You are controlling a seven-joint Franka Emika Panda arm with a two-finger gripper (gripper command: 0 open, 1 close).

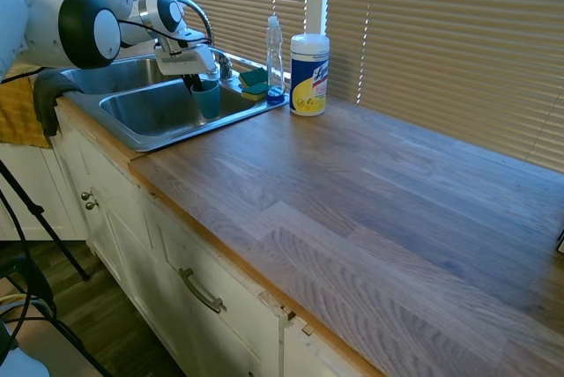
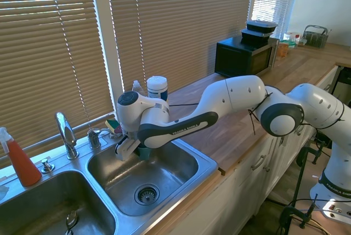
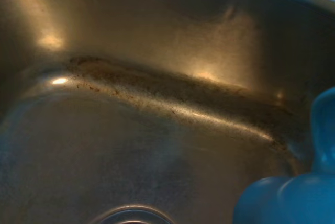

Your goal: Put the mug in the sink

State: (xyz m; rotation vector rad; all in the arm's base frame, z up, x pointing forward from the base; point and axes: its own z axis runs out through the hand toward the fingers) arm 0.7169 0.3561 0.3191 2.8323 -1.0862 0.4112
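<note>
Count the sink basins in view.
2. One basin next to the wood countertop, where the gripper holds the mug low inside it. The other basin is on the far side from the counter, past the faucet.

A wooden countertop [image 1: 370,192] is seen, with the sink [image 1: 132,135] set into it just beneath the pincer [image 1: 201,85]. Beyond the pincer, a wipes canister [image 1: 309,75], a clear bottle [image 1: 275,58] and sponges [image 1: 254,84] are stood by the sink's rim.
</note>
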